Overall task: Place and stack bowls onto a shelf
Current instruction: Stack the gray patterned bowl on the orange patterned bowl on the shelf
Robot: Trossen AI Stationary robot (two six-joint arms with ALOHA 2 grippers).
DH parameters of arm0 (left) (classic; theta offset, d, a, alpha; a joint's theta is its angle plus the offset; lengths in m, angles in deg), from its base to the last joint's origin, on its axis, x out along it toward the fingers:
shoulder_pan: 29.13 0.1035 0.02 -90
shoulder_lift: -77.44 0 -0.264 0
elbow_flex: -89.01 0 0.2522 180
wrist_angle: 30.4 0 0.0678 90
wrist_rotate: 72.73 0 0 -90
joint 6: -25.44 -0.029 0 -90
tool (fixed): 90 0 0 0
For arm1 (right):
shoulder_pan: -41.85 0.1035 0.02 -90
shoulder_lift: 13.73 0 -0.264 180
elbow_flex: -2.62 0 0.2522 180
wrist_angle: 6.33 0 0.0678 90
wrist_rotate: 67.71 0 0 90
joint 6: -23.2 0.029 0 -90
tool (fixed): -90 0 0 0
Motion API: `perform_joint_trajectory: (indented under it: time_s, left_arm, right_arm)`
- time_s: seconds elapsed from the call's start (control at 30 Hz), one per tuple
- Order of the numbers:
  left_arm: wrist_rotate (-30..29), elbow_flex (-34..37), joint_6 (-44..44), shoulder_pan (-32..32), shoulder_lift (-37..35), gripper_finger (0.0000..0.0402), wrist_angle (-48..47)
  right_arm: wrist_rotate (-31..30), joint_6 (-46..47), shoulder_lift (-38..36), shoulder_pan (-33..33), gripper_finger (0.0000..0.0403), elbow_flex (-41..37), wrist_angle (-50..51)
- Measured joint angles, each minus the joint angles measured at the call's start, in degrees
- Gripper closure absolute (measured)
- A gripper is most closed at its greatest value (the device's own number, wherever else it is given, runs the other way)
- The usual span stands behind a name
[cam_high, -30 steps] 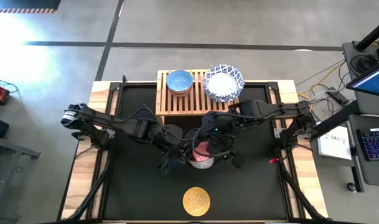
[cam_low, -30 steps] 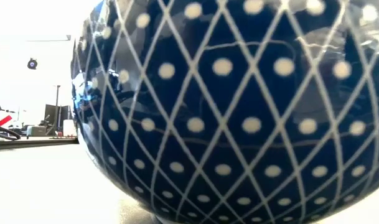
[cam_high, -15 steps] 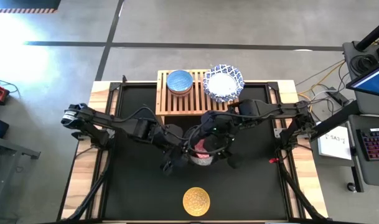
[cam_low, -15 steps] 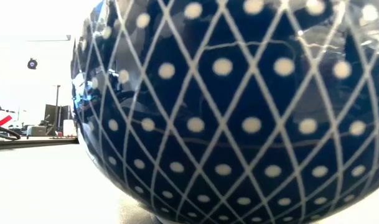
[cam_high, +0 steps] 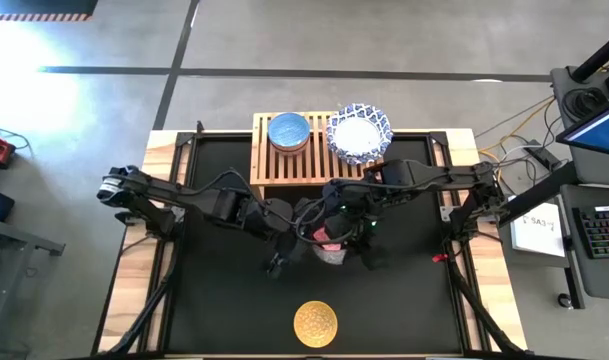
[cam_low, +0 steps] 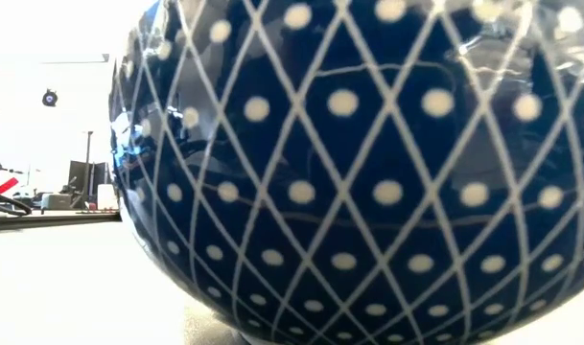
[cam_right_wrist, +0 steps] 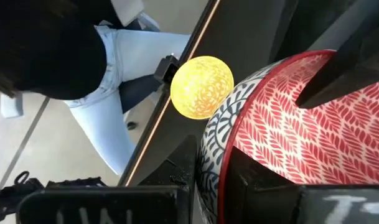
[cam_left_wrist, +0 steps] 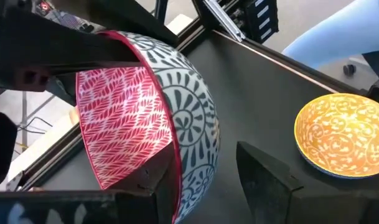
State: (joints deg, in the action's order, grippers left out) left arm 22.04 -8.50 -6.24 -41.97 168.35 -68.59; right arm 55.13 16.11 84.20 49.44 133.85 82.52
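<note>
Red inside and grey-patterned outside, the small red bowl is tipped on edge at mid-bench, between the two grippers and just in front of the shelf; the left gripper has its fingers astride the rim, one inside and one outside, but open, not pinching the wall; the right gripper clamps the opposite rim, as the right wrist view shows. On the shelf stand a blue bowl and, beside it, a white bowl with a blue scalloped rim; the shelf's near slats are partly hidden by the arms. The yellow bowl lies apart near the bench's front edge; a large blue-and-white object fills the low view. The step in hand appears to be the lift or handover of the red bowl; the next move seemingly calls for one gripper to let go, the bowl to be levelled, carried back and set onto the shelf or a bowl there.
</note>
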Motion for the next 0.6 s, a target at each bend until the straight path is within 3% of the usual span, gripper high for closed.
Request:
perform_joint_trajectory:
  time_s: [0.13, 0.47, 0.6]
  left_arm:
    - [-1.4, 0.0, 0.1, 0.0, 0.0, 0.0263, -0.3]
    - [-20.2, -0.9, -1.4, -0.1, -0.3, 0.0263, -0.6]
    - [-22.1, -3.5, -2.3, -0.1, -0.3, 0.0263, -0.5]
  right_arm:
    - [-1.8, -0.4, -0.1, -0.4, 0.037, 0.0, 1.2]
    - [-5.0, -0.2, -1.1, -4.3, 0.037, 0.1, 4.7]
    - [-5.2, -0.2, -1.1, -5.1, 0.037, 0.1, 5.7]
